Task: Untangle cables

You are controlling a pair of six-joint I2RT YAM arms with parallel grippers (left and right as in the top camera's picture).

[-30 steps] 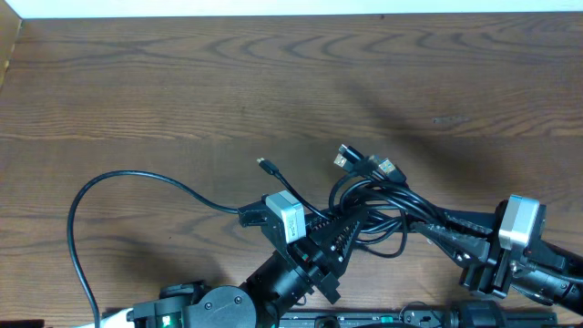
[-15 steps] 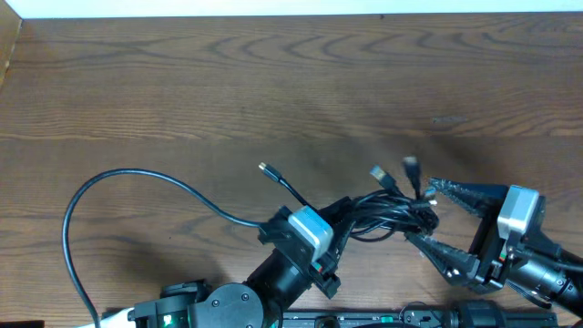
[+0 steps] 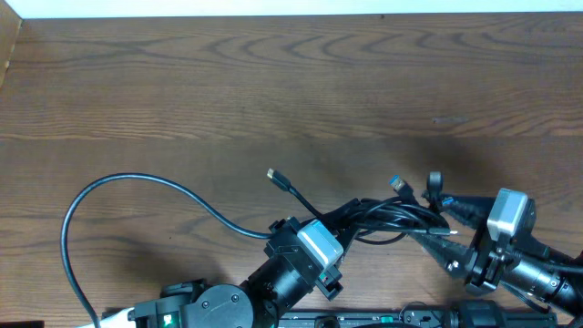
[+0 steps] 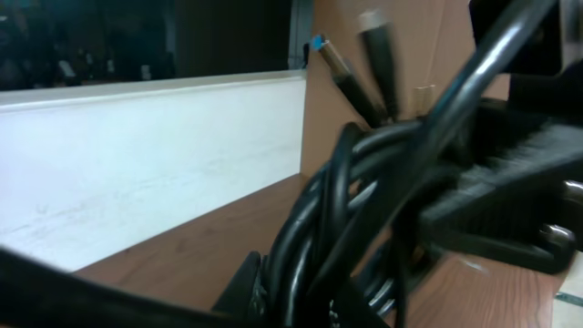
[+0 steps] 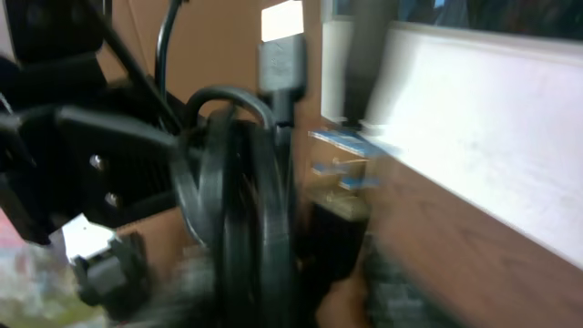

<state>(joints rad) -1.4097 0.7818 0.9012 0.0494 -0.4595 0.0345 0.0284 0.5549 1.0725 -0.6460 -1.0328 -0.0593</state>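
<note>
Wood-grain table (image 3: pixel 273 82) w/ white strip (image 3: pixel 273 7) along far edge.

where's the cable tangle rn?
Overhead view, low and right of centre: the cable tangle sits between the left gripper and the right gripper; one strand loops off left.

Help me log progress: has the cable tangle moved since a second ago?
Yes: the cable tangle shifted right and farther from the table's white far edge.

I am mostly black, rounded at the joints. Pale grey camera blocks cap my wrists: left block (image 3: pixel 321 244), right block (image 3: pixel 504 217). My right pincer (image 3: pixel 435 219) has tapered black fingers (image 3: pixel 465 206). A green light (image 3: pixel 166 321) glows on my base.
</note>
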